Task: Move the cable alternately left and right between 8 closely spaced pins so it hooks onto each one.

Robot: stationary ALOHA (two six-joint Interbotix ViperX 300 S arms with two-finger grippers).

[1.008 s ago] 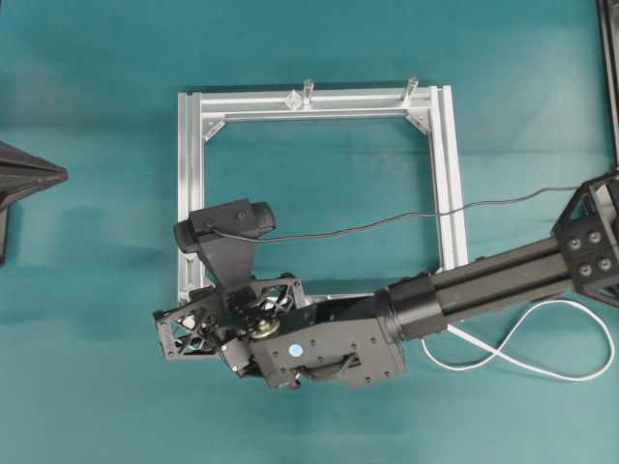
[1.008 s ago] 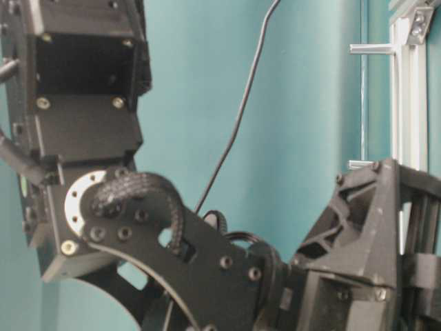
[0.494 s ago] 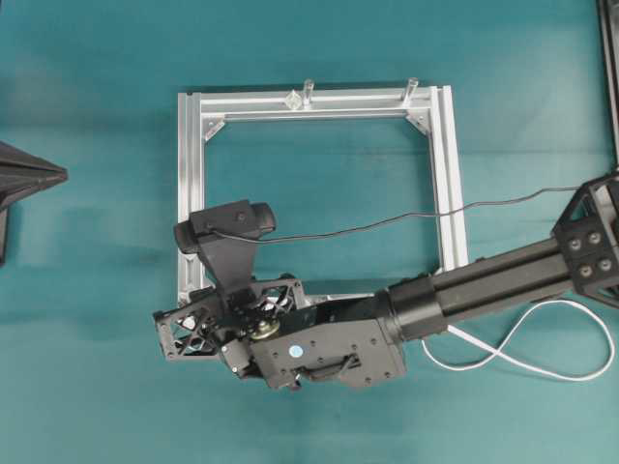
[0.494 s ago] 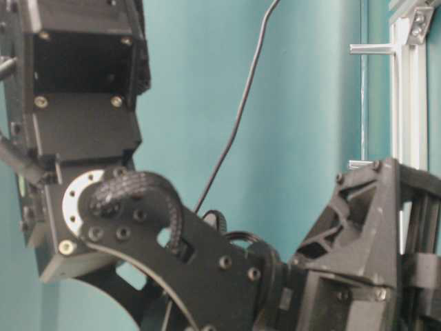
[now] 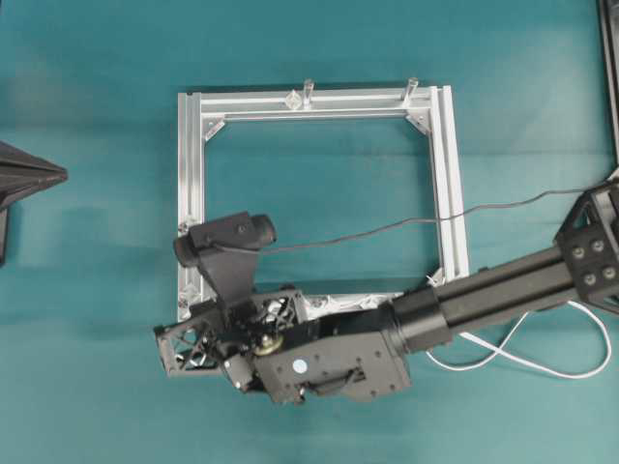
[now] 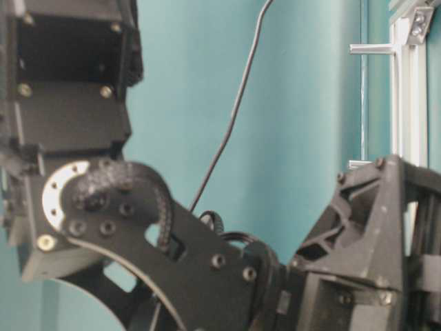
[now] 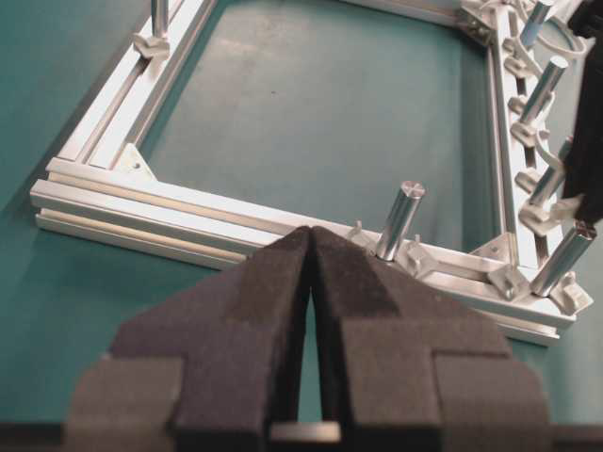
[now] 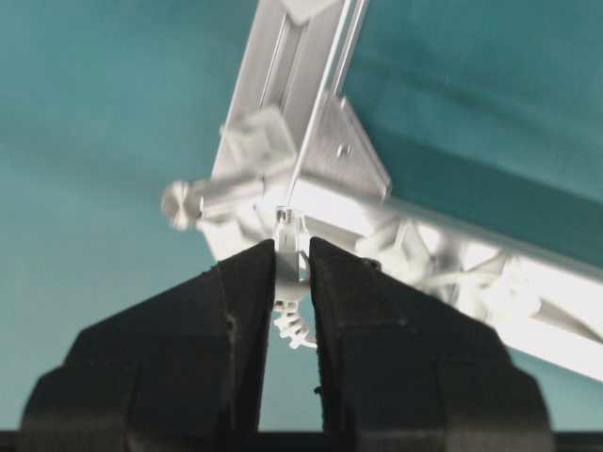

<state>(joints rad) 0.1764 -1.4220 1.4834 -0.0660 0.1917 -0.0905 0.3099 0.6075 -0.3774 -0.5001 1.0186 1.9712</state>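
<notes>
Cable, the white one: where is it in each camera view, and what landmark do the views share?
Overhead: the cable loops across the lower right.
Table-level: not in it; only a black wire shows.
Left wrist: cannot tell; nothing clearly reads as it.
Right wrist: its plug end is at centre, pinched in the right gripper.
Shared landmark: the aluminium frame.

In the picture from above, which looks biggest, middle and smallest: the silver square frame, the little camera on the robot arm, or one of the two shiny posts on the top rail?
1. Silver square frame
2. Camera, though it sits nearer the lens
3. Shiny post
</notes>
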